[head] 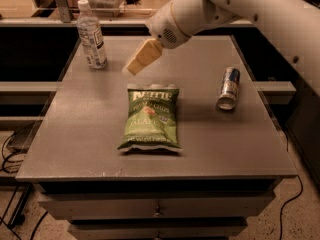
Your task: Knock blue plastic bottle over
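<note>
Grey table [75, 134] holds the blue plastic bottle [91, 36] upright; the gripper [132, 67], closed and empty, hovers near it, not touching, so the knock is not yet done

The thick white robot arm [260, 9] comes in from the upper right and slopes down to the left. It ends in a rounded white wrist housing [172, 26]. From the housing the tan wedge-shaped claw [133, 67] points down and left, tilted, hovering above the far middle of the grey bench [75, 144].
</note>
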